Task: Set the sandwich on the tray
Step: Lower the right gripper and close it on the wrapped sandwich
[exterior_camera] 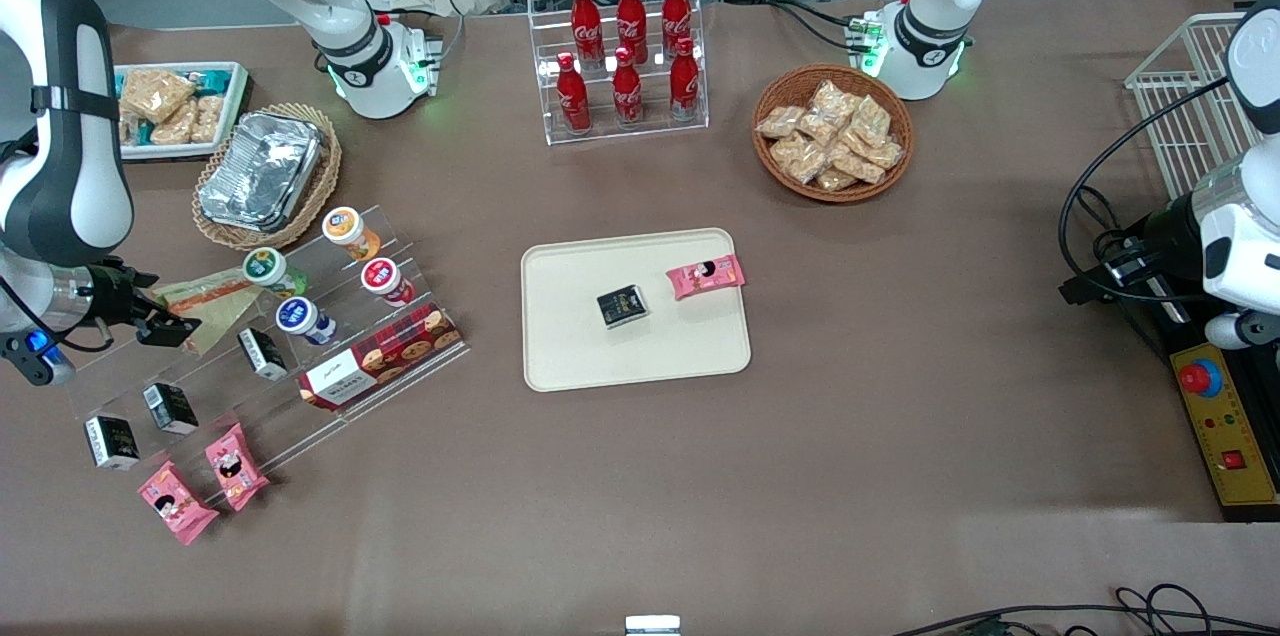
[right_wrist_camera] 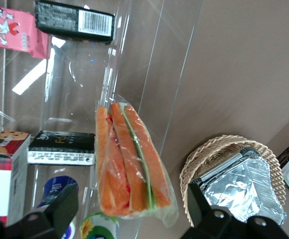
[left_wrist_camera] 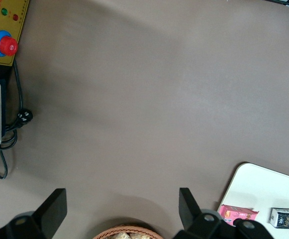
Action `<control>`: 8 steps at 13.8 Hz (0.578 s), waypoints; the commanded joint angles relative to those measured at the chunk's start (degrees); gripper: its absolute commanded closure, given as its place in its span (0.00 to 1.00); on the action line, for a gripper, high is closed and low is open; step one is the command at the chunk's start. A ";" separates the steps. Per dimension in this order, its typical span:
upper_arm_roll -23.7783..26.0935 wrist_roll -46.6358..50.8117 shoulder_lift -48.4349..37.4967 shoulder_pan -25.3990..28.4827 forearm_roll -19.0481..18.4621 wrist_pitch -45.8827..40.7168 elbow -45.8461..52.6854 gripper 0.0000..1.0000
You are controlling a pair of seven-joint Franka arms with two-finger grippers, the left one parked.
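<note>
The sandwich [exterior_camera: 207, 300] [right_wrist_camera: 130, 164], a wrapped wedge with orange and green filling, lies on the upper steps of a clear stepped rack [exterior_camera: 330, 316] toward the working arm's end of the table. My gripper [exterior_camera: 168, 325] [right_wrist_camera: 132, 214] hovers at the sandwich's wide end, open, one finger on each side and neither touching the wrap. The cream tray [exterior_camera: 600, 356] [left_wrist_camera: 263, 184] lies flat at the table's middle, well apart from the gripper. On it are a small black box [exterior_camera: 622, 305] and a pink snack packet [exterior_camera: 706, 276].
The rack also holds round cups [exterior_camera: 351, 232], black boxes [exterior_camera: 169, 407], a biscuit box [exterior_camera: 380, 356] and pink packets [exterior_camera: 236, 466]. A wicker basket with a foil tray [exterior_camera: 262, 171] [right_wrist_camera: 241, 181] stands beside the sandwich. Cola bottles [exterior_camera: 625, 56] and a snack basket [exterior_camera: 832, 132] stand farther from the camera.
</note>
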 commanded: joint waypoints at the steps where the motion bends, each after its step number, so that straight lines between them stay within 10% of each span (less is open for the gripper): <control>1: 0.43 -1.12 0.89 -0.71 -0.51 0.83 -0.22 0.02; 5: 0.43 -2.43 1.85 -1.33 -0.51 1.54 -0.22 0.14; 8: 0.43 -7.01 2.12 -2.56 -0.51 1.63 -0.22 0.71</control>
